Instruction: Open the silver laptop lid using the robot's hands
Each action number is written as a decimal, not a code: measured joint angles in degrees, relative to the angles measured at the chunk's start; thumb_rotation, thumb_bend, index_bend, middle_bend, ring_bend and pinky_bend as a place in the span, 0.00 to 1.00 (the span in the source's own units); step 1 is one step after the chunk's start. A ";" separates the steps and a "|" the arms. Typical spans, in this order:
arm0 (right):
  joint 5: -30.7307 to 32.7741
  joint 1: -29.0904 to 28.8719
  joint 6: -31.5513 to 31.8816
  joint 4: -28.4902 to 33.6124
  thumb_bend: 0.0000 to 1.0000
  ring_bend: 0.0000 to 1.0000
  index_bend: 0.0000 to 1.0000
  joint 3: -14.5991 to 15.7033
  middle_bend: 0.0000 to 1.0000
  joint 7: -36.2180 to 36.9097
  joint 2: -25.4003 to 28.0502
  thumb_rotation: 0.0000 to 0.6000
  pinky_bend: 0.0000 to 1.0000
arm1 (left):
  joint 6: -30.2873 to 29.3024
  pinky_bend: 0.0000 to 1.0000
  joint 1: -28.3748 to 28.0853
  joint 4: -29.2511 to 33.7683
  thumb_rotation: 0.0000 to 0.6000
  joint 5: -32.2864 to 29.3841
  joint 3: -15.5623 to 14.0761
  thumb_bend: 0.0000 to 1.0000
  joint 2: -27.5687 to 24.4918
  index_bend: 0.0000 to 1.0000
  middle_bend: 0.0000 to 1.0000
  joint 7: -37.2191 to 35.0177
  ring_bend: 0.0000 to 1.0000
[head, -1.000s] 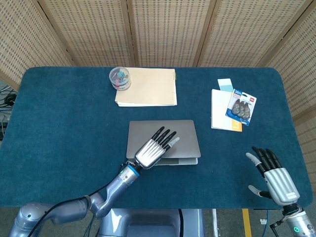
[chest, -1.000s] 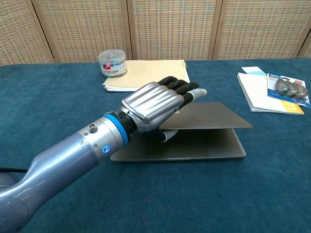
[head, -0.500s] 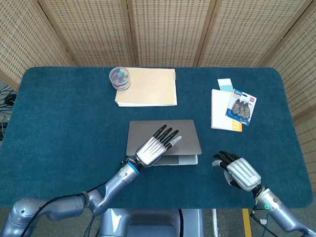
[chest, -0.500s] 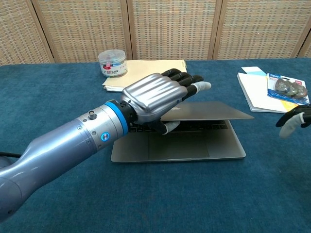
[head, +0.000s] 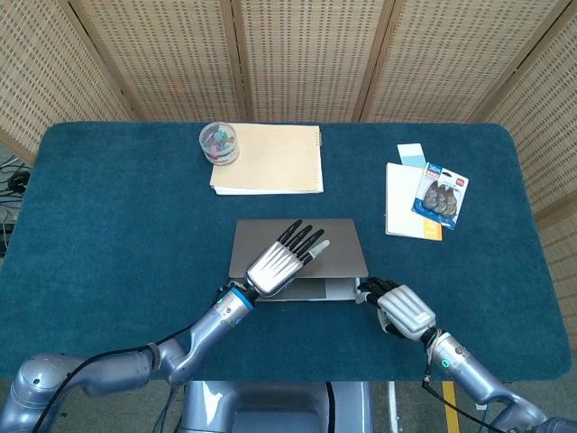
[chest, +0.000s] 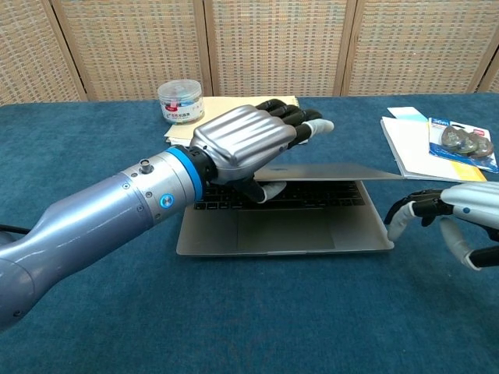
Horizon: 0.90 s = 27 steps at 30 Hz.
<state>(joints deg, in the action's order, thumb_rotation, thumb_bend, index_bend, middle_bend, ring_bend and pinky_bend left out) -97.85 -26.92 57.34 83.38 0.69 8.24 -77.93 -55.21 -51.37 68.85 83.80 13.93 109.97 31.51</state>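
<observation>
Fingers: left hand (chest: 242,148) grips the lid front edge, thumb beneath; right hand (chest: 456,222) curled, touching the base corner.
Silver laptop (chest: 312,230): table centre, lid partly raised.

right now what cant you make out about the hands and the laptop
- Laptop screen: faces down under the raised lid in both views.
- Left hand hold on the lid: its own back hides the contact.
- Right hand: cut by the chest view's edge; whether its fingers touch the base is unclear.
- Jar contents: too small.
</observation>
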 measured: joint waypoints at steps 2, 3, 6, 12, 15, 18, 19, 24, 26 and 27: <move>0.74 -0.50 -0.62 0.15 1.00 0.15 0.30 -0.15 0.21 -0.73 -0.73 1.00 0.26 | -0.08 0.00 -0.09 0.16 1.00 -0.25 -0.09 0.48 -0.17 0.00 0.00 -0.08 0.00; 1.07 -0.69 -0.86 0.24 1.00 0.15 0.30 -0.23 0.21 -1.01 -1.00 1.00 0.26 | -0.11 0.00 -0.13 0.20 1.00 -0.38 -0.15 0.48 -0.25 0.00 0.00 -0.09 0.00; 2.33 -1.24 -1.60 0.66 1.00 0.15 0.30 -0.50 0.21 -1.83 -1.81 1.00 0.27 | -0.14 0.00 -0.28 0.19 1.00 -0.84 -0.29 0.48 -0.38 0.00 0.00 -0.28 0.00; 5.09 -2.27 -3.32 1.00 1.00 0.15 0.30 -1.05 0.21 -3.89 -3.67 1.00 0.27 | -0.30 0.00 -0.73 0.04 1.00 -1.37 -0.65 0.48 -0.36 0.00 0.00 -0.68 0.00; 6.17 -2.72 -3.96 0.42 1.00 0.15 0.30 -1.27 0.20 -5.21 -4.78 1.00 0.27 | -0.42 0.00 -0.87 0.18 1.00 -1.59 -0.82 0.48 -0.43 0.00 0.00 -0.81 0.00; 6.92 -3.09 -4.47 -0.40 1.00 0.15 0.30 -1.31 0.20 -6.74 -5.80 1.00 0.27 | -0.52 0.00 -0.98 0.34 1.00 -1.78 -0.96 0.48 -0.64 0.00 0.00 -0.83 0.00; 7.15 -3.17 -4.62 -0.59 1.00 0.15 0.30 -1.29 0.20 -7.13 -6.02 1.00 0.27 | -0.57 0.00 -1.03 0.33 1.00 -1.75 -1.01 0.48 -0.74 0.00 0.00 -0.72 0.00; 8.17 -3.50 -5.26 -1.23 1.00 0.15 0.30 -1.04 0.20 -9.66 -6.68 1.00 0.27 | -0.65 0.00 -1.30 0.41 1.00 -1.83 -1.19 0.48 -1.32 0.00 0.00 -0.28 0.00; 8.74 -3.64 -5.45 -1.18 1.00 0.15 0.30 -0.88 0.20 -10.22 -6.75 1.00 0.27 | -0.65 0.00 -1.49 0.61 1.00 -2.04 -1.18 0.48 -1.61 0.00 0.00 -0.08 0.00; 8.80 -3.70 -5.49 -1.15 1.00 0.15 0.30 -0.78 0.20 -10.43 -6.75 1.00 0.27 | -0.66 0.00 -1.60 0.73 1.00 -2.11 -1.15 0.48 -1.76 0.00 0.00 0.06 0.00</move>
<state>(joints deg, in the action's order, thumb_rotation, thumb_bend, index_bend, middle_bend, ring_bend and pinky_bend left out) -89.05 -30.62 51.85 82.23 -0.09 -2.19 -84.68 -55.87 -52.97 69.58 81.69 12.78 108.21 31.57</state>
